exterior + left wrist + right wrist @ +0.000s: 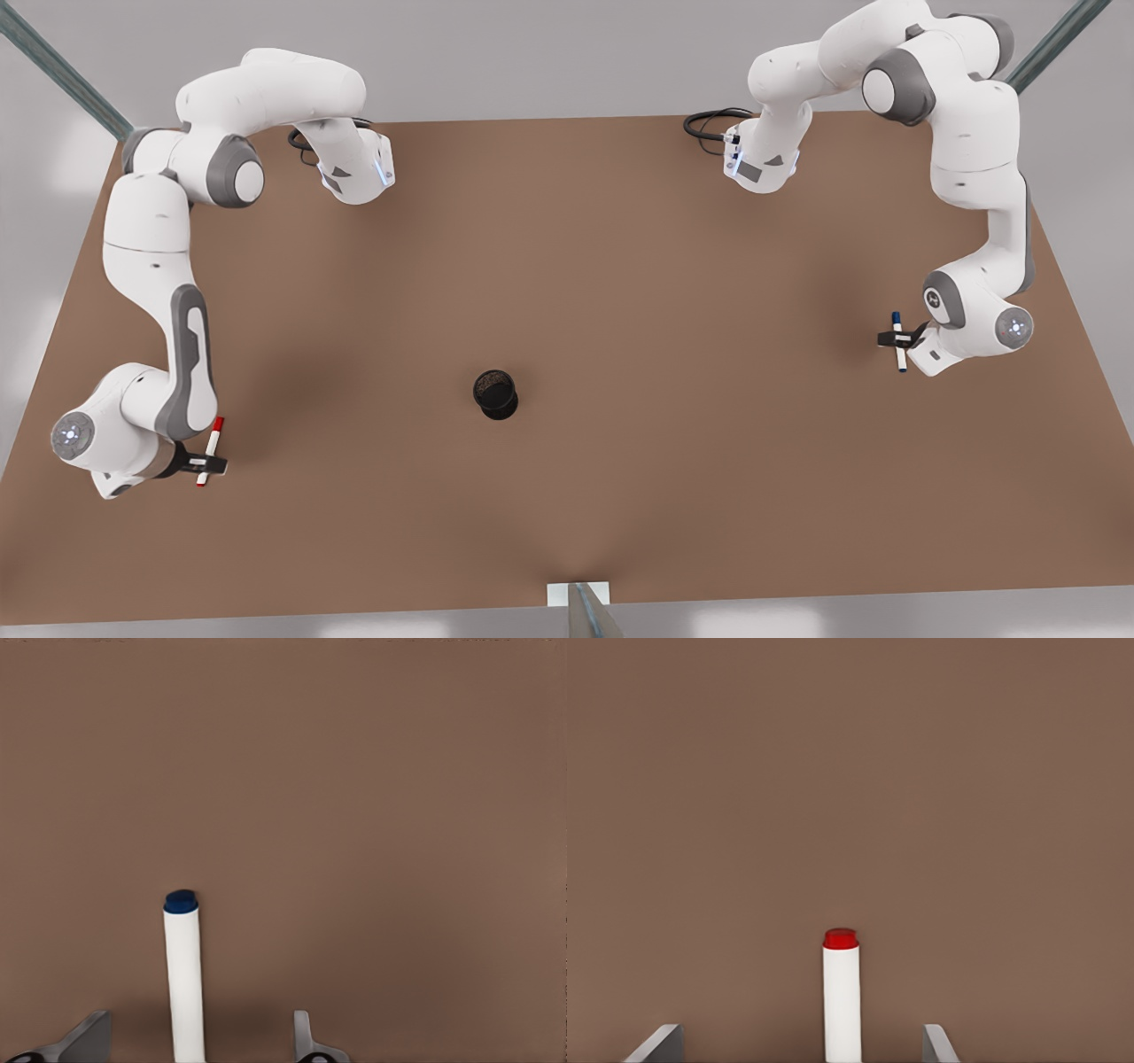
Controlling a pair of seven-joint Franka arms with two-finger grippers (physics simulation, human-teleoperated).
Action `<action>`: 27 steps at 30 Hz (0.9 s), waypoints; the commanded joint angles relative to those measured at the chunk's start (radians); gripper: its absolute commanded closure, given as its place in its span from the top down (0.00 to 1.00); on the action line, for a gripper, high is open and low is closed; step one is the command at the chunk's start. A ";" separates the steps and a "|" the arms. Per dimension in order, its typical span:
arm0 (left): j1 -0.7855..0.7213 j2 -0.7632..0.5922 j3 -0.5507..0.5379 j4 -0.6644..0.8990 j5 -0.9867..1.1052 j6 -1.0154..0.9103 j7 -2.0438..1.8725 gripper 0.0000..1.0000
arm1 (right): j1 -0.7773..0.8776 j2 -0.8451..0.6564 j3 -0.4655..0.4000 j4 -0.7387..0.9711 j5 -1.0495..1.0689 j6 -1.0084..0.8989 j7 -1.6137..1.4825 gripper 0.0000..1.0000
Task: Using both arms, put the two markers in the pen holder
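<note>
The black pen holder [495,394] stands upright near the middle of the brown table, apart from both arms. At the front view's right, my left gripper [897,338] is open around the blue-capped marker [899,342], which lies on the table. The left wrist view shows its white barrel and blue end [183,974] on bare table. At the front view's left, my right gripper [207,461] is open around the red-capped marker [211,450], also lying on the table. In the right wrist view that marker [842,997] points at bare table.
The brown table [620,266] stretches wide around the holder. Black cables [709,122] lie by each arm's base at the back. A metal frame post [580,607] stands at the table's front edge, and slanted struts rise at the back corners.
</note>
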 commanded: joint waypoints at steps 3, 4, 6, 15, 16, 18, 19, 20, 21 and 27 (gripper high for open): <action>0.001 0.001 0.000 0.002 -0.025 0.043 0.167 0.95 | -0.002 0.005 0.000 -0.018 0.007 0.025 -0.085 1.00; 0.001 -0.001 0.000 0.002 -0.026 0.043 0.167 0.77 | -0.005 0.005 0.000 -0.024 0.002 0.025 -0.087 1.00; 0.001 -0.001 0.000 0.003 -0.025 0.043 0.167 0.65 | -0.011 0.005 0.000 -0.032 -0.003 0.025 -0.088 1.00; 0.003 -0.004 0.005 0.003 -0.022 0.063 0.071 0.64 | -0.016 -0.001 0.000 -0.032 -0.004 0.021 -0.087 0.56; 0.003 -0.004 0.005 0.002 -0.022 0.061 0.050 0.64 | -0.016 -0.001 0.000 -0.032 -0.006 0.019 -0.087 0.55; 0.001 -0.005 0.008 0.002 -0.022 0.037 0.029 0.65 | -0.016 0.001 0.000 -0.032 -0.007 0.019 -0.088 0.54; 0.001 -0.005 0.008 0.002 -0.022 0.037 0.007 0.65 | -0.016 0.001 0.000 -0.032 -0.007 0.019 -0.088 0.52; 0.001 -0.004 0.008 0.002 -0.022 0.035 0.007 0.65 | -0.014 0.001 0.000 -0.032 -0.007 0.019 -0.088 0.49; 0.001 -0.004 0.009 0.002 -0.022 0.035 0.007 0.65 | -0.014 0.001 0.000 -0.032 -0.007 0.019 -0.088 0.46; 0.001 -0.005 0.011 0.002 -0.022 -0.002 -0.062 0.69 | -0.013 -0.001 0.001 -0.029 -0.009 0.013 -0.088 0.33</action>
